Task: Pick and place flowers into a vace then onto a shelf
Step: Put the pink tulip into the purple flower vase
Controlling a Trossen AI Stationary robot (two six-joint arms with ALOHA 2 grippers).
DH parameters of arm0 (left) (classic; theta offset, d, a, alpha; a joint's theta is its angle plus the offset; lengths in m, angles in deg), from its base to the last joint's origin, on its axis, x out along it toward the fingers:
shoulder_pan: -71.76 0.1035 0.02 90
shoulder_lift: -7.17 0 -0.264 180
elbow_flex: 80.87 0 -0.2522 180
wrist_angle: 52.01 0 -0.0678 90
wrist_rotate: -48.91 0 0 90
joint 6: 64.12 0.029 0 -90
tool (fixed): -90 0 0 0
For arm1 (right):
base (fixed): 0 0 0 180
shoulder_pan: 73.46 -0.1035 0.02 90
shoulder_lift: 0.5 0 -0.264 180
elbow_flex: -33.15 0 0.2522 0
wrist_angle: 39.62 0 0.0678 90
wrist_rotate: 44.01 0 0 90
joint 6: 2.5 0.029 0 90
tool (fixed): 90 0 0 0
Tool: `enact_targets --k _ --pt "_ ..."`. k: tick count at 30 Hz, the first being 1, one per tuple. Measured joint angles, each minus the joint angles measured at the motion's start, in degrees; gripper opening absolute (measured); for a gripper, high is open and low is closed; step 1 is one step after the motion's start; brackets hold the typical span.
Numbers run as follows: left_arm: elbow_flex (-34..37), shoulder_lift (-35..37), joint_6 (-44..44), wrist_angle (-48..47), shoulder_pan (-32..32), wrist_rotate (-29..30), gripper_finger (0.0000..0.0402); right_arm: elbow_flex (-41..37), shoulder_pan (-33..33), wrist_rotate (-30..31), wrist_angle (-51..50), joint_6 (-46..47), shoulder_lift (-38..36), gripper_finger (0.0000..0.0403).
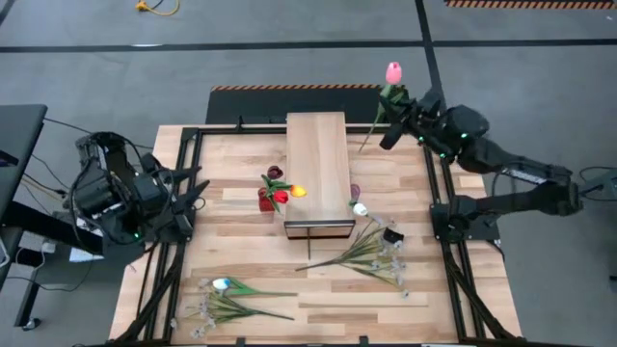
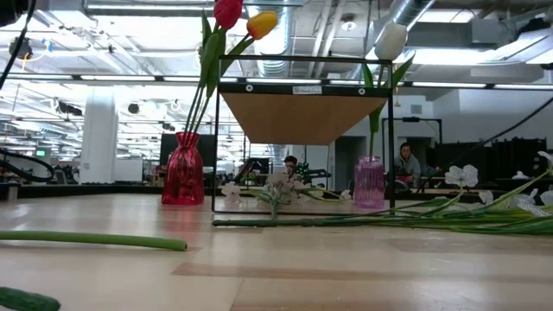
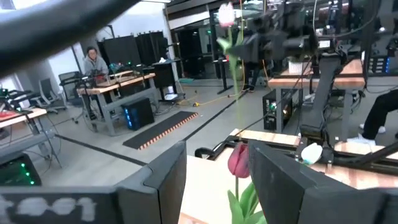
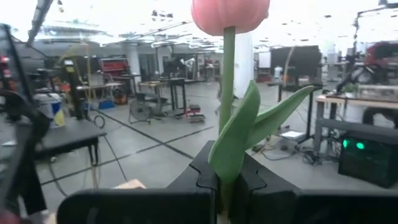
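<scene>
My right gripper [image 1: 393, 123] hovers over the table's far right corner, shut on a pink tulip [image 1: 393, 72] with a long green stem. My left gripper [image 1: 196, 191] stands open at the table's left side and points level toward the shelf [image 1: 316, 172]. A dark maroon tulip [image 3: 239, 160] shows farther off between its fingers. A red vase [image 2: 182, 168] left of the shelf holds red and yellow tulips [image 1: 281, 195]. A small purple vase [image 2: 369, 181] right of the shelf holds a white tulip [image 1: 360, 208]. My right gripper pinches the pink tulip's stem [image 4: 225, 177] between its two fingers, just below the leaves and well under the bloom [image 4: 230, 14]. The fingers lie level and across the stem, coming from the table's right. The tulip stands nearly upright, lifted clear, and its lower stem [image 1: 366, 145] hangs free over the table.
Sprays of pale blossoms lie on the table near the right [image 1: 366, 253] and at the near left [image 1: 227, 301]. A loose green stem [image 2: 91, 240] lies close to the low camera. A black frame [image 1: 193, 135] runs around the tabletop. People sit at desks in the room beyond.
</scene>
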Motion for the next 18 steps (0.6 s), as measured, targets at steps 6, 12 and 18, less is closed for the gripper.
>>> enact_targets --k 6,12,18 --pt "1.11 -2.67 -0.23 -0.05 -0.04 -0.11 0.0159 -11.09 3.56 -1.28 2.71 3.61 -2.1 0.0" --pt "1.91 -5.74 -2.61 -0.05 -0.02 -0.16 0.0159 -15.6 3.22 -2.91 5.5 7.01 -1.92 0.0" --pt "1.91 -7.6 -4.33 -0.07 -0.02 -0.59 0.0159 -16.38 0.72 -2.76 4.64 8.45 -1.14 0.0"
